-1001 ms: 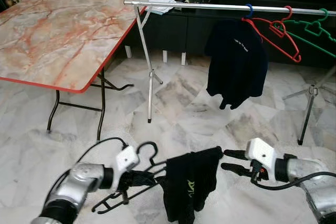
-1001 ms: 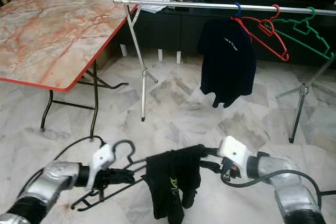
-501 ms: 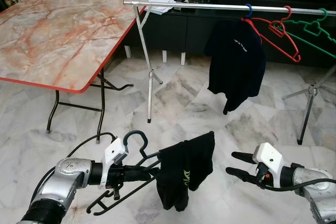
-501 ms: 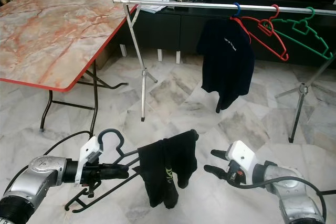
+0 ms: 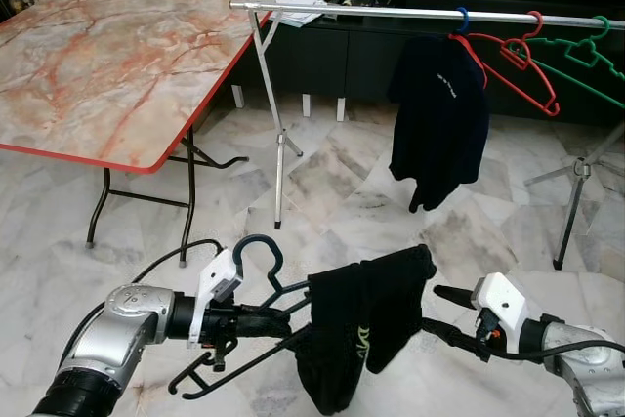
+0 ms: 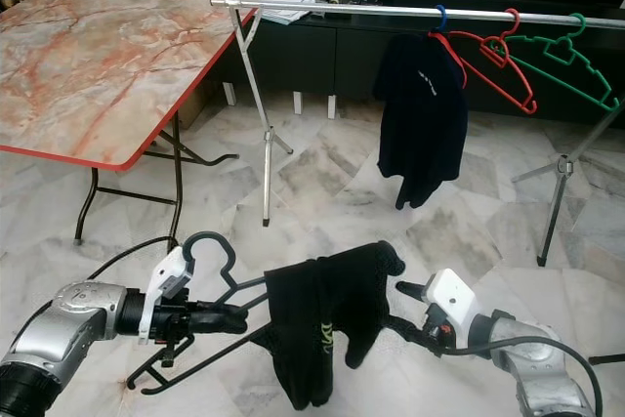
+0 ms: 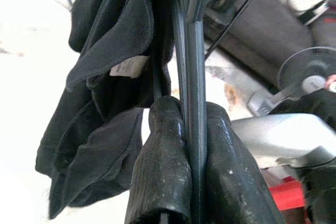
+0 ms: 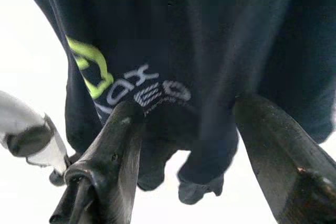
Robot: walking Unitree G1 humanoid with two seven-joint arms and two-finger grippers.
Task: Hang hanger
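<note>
Holding the dark hanger (image 5: 256, 292) low above the floor, the left gripper (image 5: 256, 321) clamps its frame; a black garment (image 5: 361, 329) drapes over it. The right gripper (image 5: 441, 313), fingers spread, has now moved in against the cloth, which has risen slightly.

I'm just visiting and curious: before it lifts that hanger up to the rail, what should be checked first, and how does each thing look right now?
1. Left hand clamped on the dark hanger: ok.
2. Black garment seated on the hanger: not ok, it hangs bunched and lopsided.
3. Right hand open at the garment, not gripping it: ok.
4. Free stretch of rail left of the hung black shirt: ok.
5. Hook pointing up, ready to catch the rail: ok.
6. Rail within the arm's reach from here: cannot tell.
</note>
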